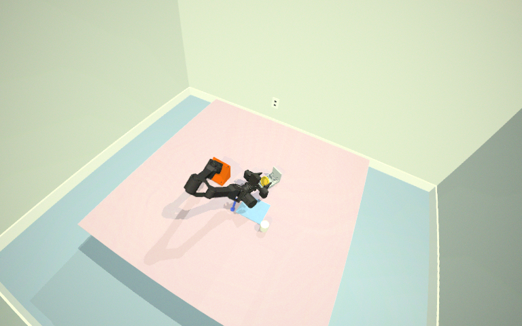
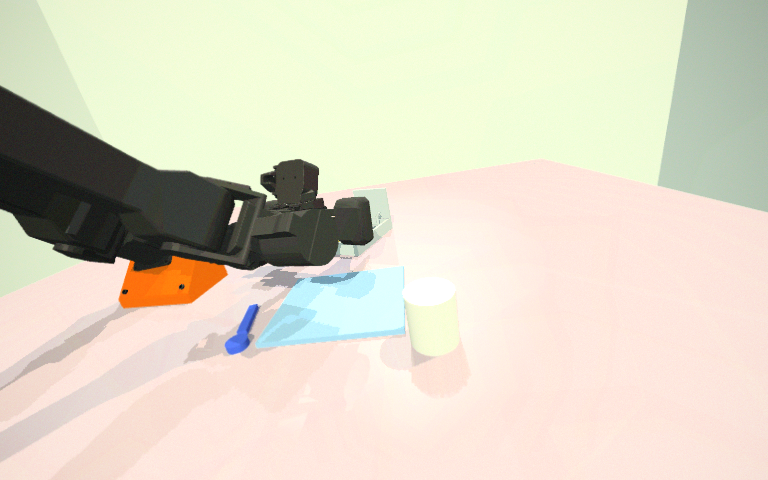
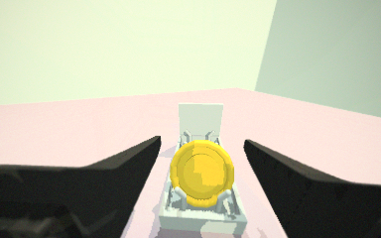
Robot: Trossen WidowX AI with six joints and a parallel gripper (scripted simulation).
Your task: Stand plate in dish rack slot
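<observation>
The yellow plate [image 1: 264, 180] [image 3: 201, 171] stands nearly upright in the pale grey dish rack [image 1: 276, 174] [image 2: 380, 202] [image 3: 199, 116], its face toward the wrist camera. Its lower edge is down behind the two front rail posts in the wrist view. How deep it sits in the slot is partly hidden. My gripper [image 1: 265, 179] [image 3: 201, 141] is open, with one finger on each side of the plate. Gaps show between the fingers and the plate's rim in the wrist view. In the exterior view the arm hides the plate.
A light blue board [image 1: 257, 209] [image 2: 351, 305] lies in front of the rack. A whitish cylinder [image 1: 264, 226] [image 2: 433, 319] stands at its near corner. A blue spoon-like object [image 1: 232, 208] [image 2: 237, 342] lies left of the board. An orange block [image 1: 223, 176] [image 2: 158, 288] sits near the arm's base.
</observation>
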